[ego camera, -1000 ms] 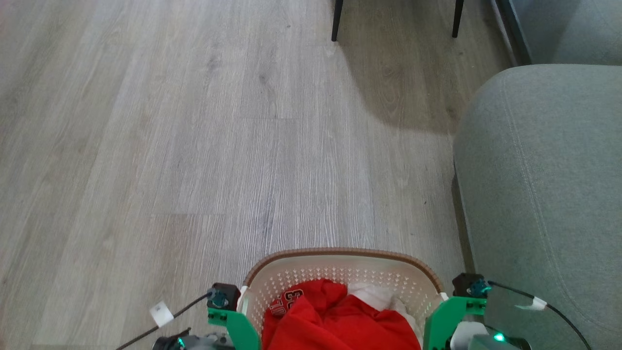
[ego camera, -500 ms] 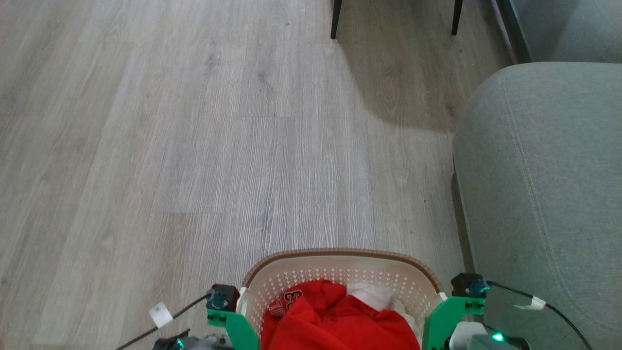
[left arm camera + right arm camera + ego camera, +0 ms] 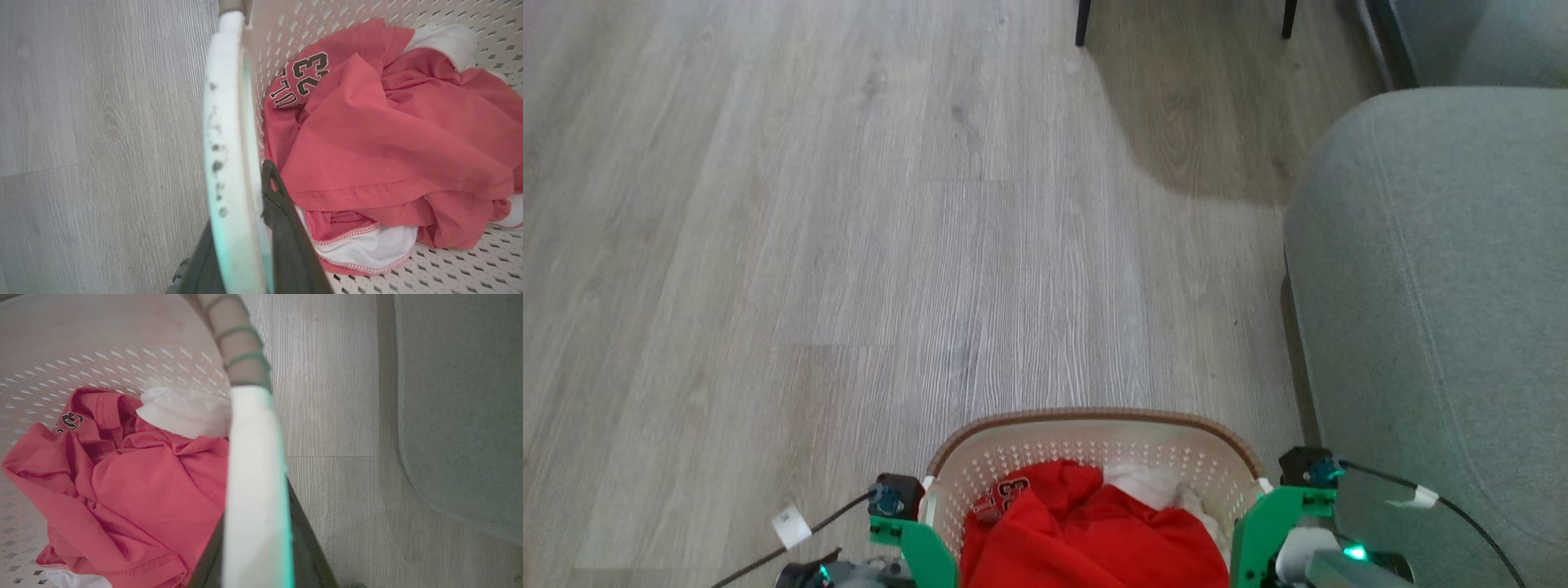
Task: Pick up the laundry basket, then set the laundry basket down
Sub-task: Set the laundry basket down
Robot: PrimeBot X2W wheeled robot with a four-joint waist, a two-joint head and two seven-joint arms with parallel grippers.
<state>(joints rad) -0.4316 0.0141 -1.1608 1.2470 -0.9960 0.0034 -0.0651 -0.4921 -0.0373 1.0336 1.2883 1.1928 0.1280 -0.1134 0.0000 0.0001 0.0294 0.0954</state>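
Head view: laundry basket [image 3: 1094,420] at 6 o'clock over wood floor [image 3: 849,245], red shirt [image 3: 1086,543] inside; grey sofa [image 3: 1437,286] at 3 o'clock. Left claw [image 3: 241,220] clamped on its left handle [image 3: 222,122], right claw [image 3: 257,547] clamped on right handle [image 3: 253,457].

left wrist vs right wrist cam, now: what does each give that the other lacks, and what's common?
Left wrist: the 23 print, readable, on the red shirt; the left gripper clamped on a white handle.
Right wrist: the grey sofa, a clear stretch of the brown woven rim, the right gripper clamped on the other handle.
Shared: the laundry basket, perforated walls, red shirt, white garment, wood floor.
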